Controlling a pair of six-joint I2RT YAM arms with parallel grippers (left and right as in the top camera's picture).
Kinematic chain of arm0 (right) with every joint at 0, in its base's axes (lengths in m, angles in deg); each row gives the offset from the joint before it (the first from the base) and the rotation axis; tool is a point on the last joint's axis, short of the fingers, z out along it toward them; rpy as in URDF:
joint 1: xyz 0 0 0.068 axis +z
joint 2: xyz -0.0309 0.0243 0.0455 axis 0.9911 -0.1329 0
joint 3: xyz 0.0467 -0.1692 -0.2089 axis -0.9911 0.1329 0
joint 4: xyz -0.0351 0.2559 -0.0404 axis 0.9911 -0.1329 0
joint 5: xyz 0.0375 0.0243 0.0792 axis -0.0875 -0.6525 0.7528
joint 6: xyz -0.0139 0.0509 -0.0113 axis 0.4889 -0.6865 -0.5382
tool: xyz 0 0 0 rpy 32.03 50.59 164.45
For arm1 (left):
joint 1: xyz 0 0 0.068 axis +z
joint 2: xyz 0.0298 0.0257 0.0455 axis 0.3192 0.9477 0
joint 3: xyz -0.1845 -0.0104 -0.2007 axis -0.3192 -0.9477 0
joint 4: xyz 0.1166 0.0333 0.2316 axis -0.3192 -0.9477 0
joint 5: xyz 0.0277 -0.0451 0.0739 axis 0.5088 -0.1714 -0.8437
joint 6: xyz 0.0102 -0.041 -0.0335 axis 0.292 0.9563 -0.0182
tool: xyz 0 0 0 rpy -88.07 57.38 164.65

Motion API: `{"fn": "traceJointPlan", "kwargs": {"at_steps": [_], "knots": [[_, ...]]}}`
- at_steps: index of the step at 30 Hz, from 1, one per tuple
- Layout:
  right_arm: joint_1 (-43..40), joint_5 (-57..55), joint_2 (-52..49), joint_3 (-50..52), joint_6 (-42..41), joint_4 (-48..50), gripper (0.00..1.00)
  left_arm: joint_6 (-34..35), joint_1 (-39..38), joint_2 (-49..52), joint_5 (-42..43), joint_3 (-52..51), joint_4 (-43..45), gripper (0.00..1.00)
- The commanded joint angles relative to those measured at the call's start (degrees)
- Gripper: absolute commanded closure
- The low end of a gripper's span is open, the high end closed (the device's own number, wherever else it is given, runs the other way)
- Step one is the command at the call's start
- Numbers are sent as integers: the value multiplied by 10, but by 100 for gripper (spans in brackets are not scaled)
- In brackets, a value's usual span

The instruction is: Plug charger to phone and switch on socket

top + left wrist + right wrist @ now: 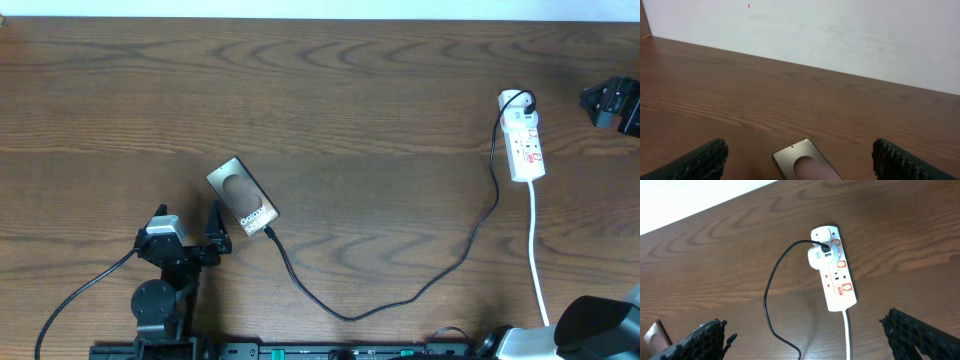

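The phone [242,196] lies slanted on the wooden table, left of centre, screen up; its top end [802,160] shows in the left wrist view. My left gripper [216,232] sits just below-left of it, open, with the phone's end lying between and ahead of the jaws [800,159]. The charger [350,316], a thin black cable, runs from the phone's lower end in a loop to the socket [525,140]. The white socket [835,275] has red marks, and a white adapter is plugged in. My right gripper [807,335] hovers open above it.
The socket's white cord [538,260] runs down to the near edge beside my right arm [600,325]. My right gripper shows at the far right edge. A pale wall [840,30] lies beyond the table's far edge.
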Motion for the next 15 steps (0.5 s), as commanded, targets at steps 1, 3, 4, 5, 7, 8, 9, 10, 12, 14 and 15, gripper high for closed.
{"fn": "traceJointPlan", "kwargs": {"at_steps": [1, 3, 4, 5, 7, 8, 9, 10, 12, 14, 15], "knots": [[0, -1, 3, -4, -2, 0, 1, -4, 2, -4, 3, -9, -22, 7], [0, -1, 3, -4, -2, 0, 1, -4, 2, -4, 3, -9, -22, 7], [0, -1, 3, -4, -2, 0, 1, -4, 2, -4, 3, -9, -22, 7], [0, -1, 3, -4, -2, 0, 1, -4, 2, -4, 3, -9, -22, 7], [0, -1, 3, -4, -2, 0, 1, -4, 2, -4, 3, -9, -22, 7], [0, -1, 3, -4, -2, 0, 1, -4, 2, -4, 3, -9, -22, 7], [0, -1, 3, -4, -2, 0, 1, -4, 2, -4, 3, -9, -22, 7], [0, -1, 1, -4, -2, 0, 1, -4, 2, -4, 3, -9, -22, 7], [-1, -3, -4, -4, -2, 0, 1, -4, 2, -4, 3, -9, -22, 7], [-1, -12, -5, -4, -2, 0, 1, -4, 2, -4, 3, -9, -22, 7], [-1, -17, -5, -4, -2, 0, 1, -4, 2, -4, 3, -9, -22, 7]]}}
